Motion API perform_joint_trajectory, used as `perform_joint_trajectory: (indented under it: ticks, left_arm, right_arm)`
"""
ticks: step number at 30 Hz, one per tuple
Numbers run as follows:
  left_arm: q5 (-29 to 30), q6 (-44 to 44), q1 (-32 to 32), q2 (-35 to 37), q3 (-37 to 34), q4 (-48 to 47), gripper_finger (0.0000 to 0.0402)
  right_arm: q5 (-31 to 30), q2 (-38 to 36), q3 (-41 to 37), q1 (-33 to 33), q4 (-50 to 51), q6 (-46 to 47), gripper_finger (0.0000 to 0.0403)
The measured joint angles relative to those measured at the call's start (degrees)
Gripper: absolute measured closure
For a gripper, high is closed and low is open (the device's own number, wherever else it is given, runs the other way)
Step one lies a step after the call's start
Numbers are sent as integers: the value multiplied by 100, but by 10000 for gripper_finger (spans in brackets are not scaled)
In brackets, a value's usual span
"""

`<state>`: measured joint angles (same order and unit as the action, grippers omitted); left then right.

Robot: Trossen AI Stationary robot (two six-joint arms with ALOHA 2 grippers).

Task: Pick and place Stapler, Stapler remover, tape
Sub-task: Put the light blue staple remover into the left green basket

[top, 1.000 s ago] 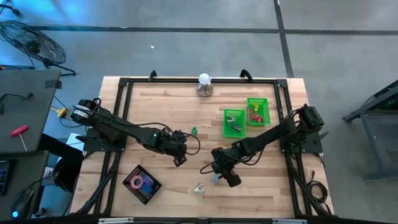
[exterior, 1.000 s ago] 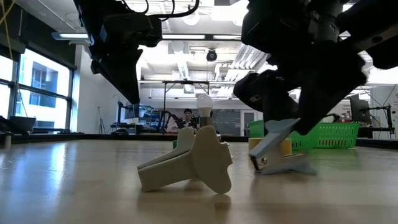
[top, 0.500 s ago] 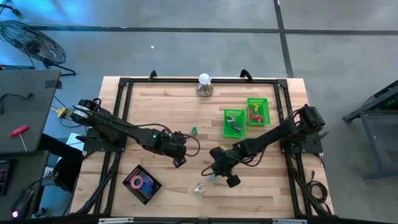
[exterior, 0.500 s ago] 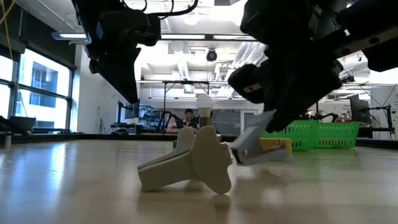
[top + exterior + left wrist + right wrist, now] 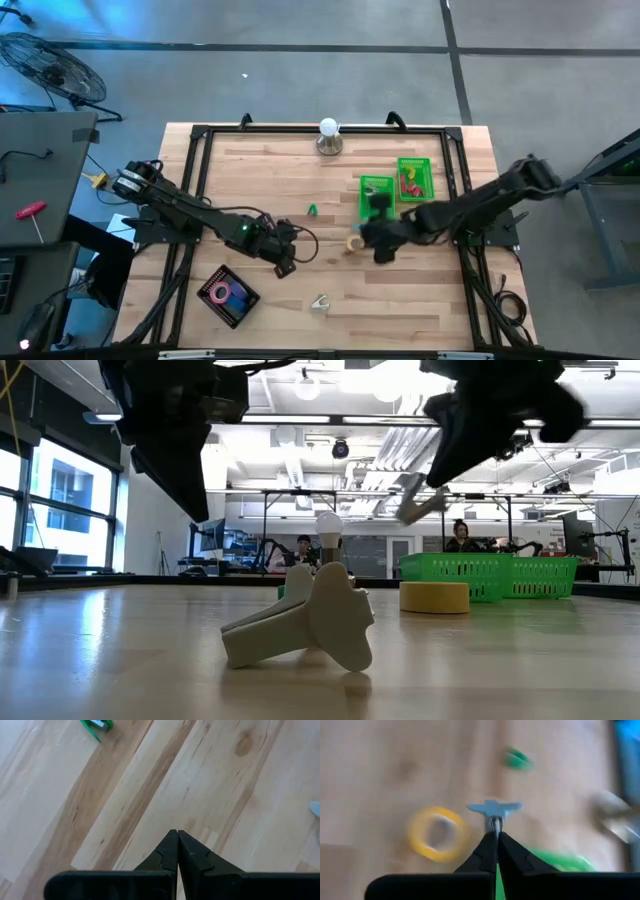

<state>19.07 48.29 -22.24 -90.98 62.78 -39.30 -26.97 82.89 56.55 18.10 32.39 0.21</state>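
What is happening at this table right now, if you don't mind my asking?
The right end effector is shut on a small light-blue staple remover, carrying it in the air near the two green plastic bins. A yellow ring of tape lies on the wooden table just beneath. The left end effector hovers shut and empty over bare wood.

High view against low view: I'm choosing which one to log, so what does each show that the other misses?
Only the high view shows the black tray holding pink tape.

Only the low view shows the room behind, with a person in it.

Both show the beige staple remover, the yellow tape, the green bins, the lamp bulb, and the right gripper carrying a pale blue-grey tool off the table.
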Motion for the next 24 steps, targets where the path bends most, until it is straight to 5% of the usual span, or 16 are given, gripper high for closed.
perform_joint_trajectory:
  ticks: [6,15,24]
  left_arm:
    - [15,-2,1,0,0,-3,401]
    - [103,-17,1,0,0,-23,401]
    - [152,-154,3,0,0,-105,401]
  right_arm:
    - [-790,-608,-1,-804,1131,733,399]
    - [535,-608,-669,-2112,280,600,402]
    - [945,-608,-1051,-2371,-525,481,362]
